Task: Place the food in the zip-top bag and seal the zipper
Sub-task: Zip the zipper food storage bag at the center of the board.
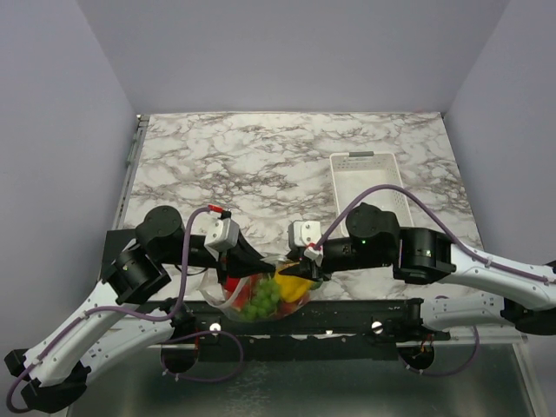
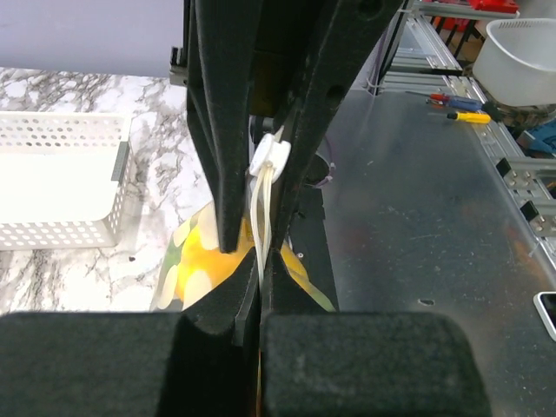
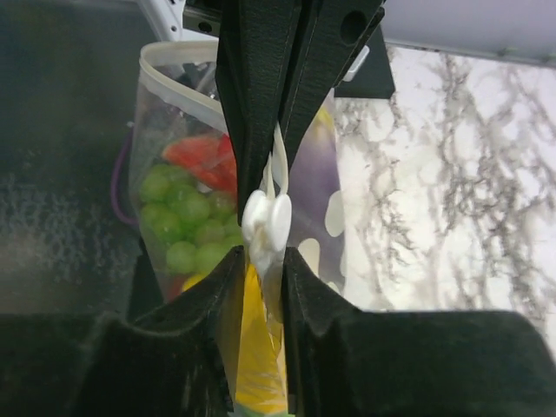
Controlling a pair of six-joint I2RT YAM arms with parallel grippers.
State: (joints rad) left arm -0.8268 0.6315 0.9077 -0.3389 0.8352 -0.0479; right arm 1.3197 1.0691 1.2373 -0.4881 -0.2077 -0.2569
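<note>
A white basket (image 1: 363, 158) sits on the marble table (image 1: 243, 161).

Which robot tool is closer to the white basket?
Right. The right tool grips the zip-top bag on the side toward the white basket; the left tool grips the bag's other side, farther from it.

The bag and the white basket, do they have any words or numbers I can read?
None can be read.
The zip-top bag has only pale round dots, no letters.
The white basket has only rows of little holes.
The tools in the left wrist view are too small to show any label.
</note>
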